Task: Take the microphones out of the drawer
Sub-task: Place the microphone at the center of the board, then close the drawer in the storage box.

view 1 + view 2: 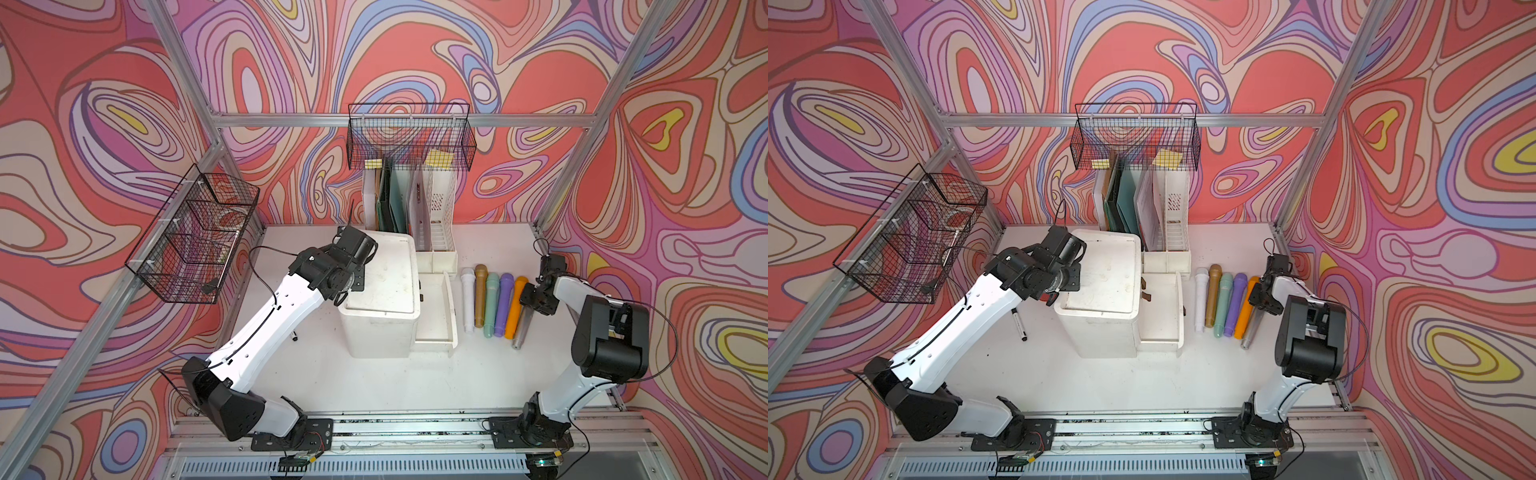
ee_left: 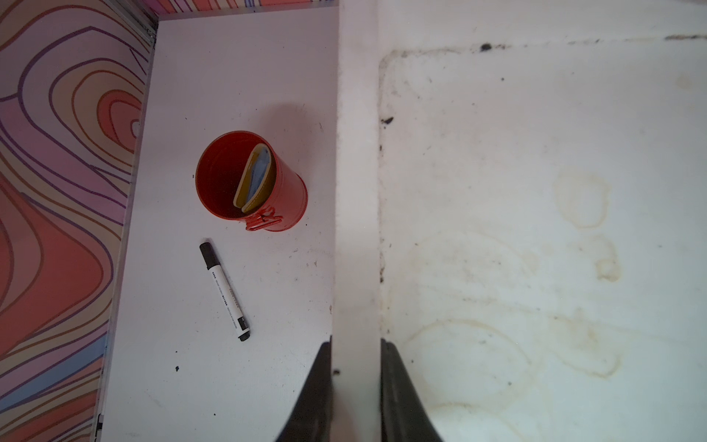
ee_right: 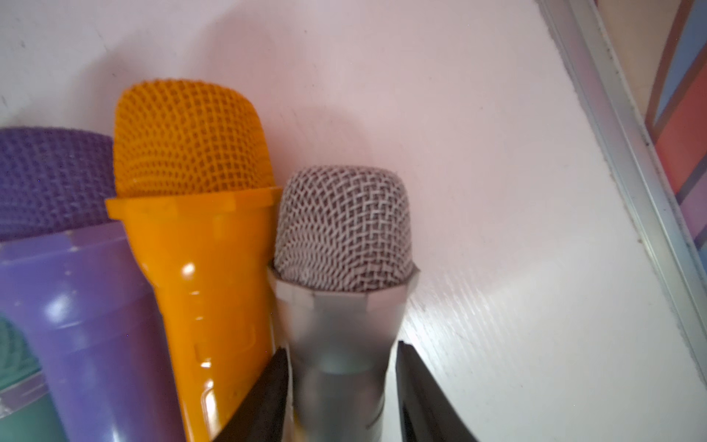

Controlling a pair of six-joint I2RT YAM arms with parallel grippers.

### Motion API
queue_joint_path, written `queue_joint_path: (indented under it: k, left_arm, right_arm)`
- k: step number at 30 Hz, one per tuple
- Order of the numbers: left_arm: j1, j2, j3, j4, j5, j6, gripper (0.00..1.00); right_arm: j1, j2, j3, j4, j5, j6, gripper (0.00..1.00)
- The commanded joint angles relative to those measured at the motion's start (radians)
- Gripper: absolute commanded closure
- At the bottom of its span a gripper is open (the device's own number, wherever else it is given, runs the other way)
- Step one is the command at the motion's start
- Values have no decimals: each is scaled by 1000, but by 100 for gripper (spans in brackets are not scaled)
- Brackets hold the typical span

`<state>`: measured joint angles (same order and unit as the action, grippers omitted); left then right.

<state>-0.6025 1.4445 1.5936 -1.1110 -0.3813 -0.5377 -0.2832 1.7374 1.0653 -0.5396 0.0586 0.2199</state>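
Straddling the silver microphone (image 3: 338, 237), the right gripper (image 3: 341, 346) stands parted (gap beside one finger), hiding its head in both top views; the left gripper (image 2: 355, 340) pinches the cabinet (image 2: 497, 191) rim.

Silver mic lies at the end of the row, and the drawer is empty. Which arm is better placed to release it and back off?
Right. The right gripper straddles the silver microphone, beside the orange microphone. The left gripper is shut on the rim of the drawer unit, away from the row.
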Motion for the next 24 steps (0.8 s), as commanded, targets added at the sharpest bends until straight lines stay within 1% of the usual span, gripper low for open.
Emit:
queue_joint_path:
  k: [1,5,9,12,17,18,20,24]
  left_arm:
    - [-10,19,-3,-91,-65,73,100]
    - [-10,20,-4,-91,-62,72,100]
    - [-10,25,-3,-86,-65,74,100]
    - [-10,28,-5,-81,-63,76,100]
    - [-10,28,-17,-70,-58,80,100]
    - [-10,28,-21,-69,-57,81,100]
    - [-10,28,-24,-66,-54,84,100]
    - [-10,27,-29,-51,-49,92,100]
  right_arm:
    - [-5,-30,31,-24,1,13,54]
    - [-5,-96,38,-43,-2,22,54]
    - [-5,-148,57,-79,-44,36,54]
    - [-5,-192,57,-86,-106,55,54]
    - [-5,-268,22,-70,-284,94,55]
    - [-5,-283,11,-63,-318,103,57]
    - [-3,-312,-14,-45,-392,126,63]
    - [5,-352,-64,-12,-504,167,81]
